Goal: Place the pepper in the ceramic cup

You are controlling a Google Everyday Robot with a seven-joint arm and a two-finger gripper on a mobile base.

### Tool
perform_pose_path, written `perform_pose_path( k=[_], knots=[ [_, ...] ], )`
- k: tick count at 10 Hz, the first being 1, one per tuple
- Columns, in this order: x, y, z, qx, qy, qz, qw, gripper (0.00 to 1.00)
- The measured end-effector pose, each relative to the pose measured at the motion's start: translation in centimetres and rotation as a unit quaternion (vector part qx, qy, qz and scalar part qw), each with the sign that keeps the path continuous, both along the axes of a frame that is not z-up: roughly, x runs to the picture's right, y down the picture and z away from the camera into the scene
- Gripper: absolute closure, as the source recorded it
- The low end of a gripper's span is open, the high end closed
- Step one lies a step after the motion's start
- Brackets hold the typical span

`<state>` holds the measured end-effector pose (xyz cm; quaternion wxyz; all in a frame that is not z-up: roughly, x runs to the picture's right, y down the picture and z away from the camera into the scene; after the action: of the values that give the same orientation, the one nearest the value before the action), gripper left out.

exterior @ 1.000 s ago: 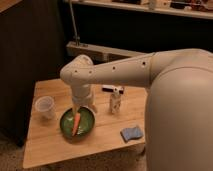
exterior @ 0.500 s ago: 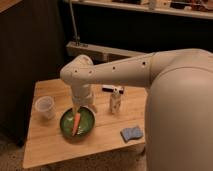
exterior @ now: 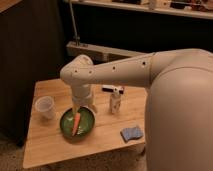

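Observation:
The orange pepper (exterior: pixel 76 123) lies in the round dark green bowl (exterior: pixel 77 123) near the middle of the wooden table (exterior: pixel 50 150). The pale ceramic cup (exterior: pixel 45 106) stands upright to the left of the bowl, apart from it. My gripper (exterior: pixel 83 106) hangs from the white arm just behind and above the bowl's far rim, right over the pepper's upper end. The arm's wrist hides most of it.
A slim white bottle (exterior: pixel 116 100) stands right of the bowl. A blue sponge (exterior: pixel 131 133) lies near the table's right front edge. My large white arm and body fill the right side. A dark wall stands at the left.

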<state>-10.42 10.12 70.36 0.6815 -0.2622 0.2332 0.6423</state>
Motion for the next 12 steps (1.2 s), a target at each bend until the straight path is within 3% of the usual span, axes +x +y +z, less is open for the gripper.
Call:
perform_pose_path(
  k=[4,5,6,8,12],
  knots=[
    [0.0,0.0,0.0,0.002,-0.002,0.002,1.0,0.35],
    [-0.2,-0.1,0.1,0.01,-0.019,0.01,0.9997,0.35],
    [-0.1,0.0,0.5,0.012,-0.055,0.035,0.9978,0.35],
    [-0.3,0.7,1.6,0.005,-0.093,0.062,0.9938,0.35],
    [-1.9,3.0,4.9,-0.023,-0.118,0.051,0.9914,0.35]
  ],
)
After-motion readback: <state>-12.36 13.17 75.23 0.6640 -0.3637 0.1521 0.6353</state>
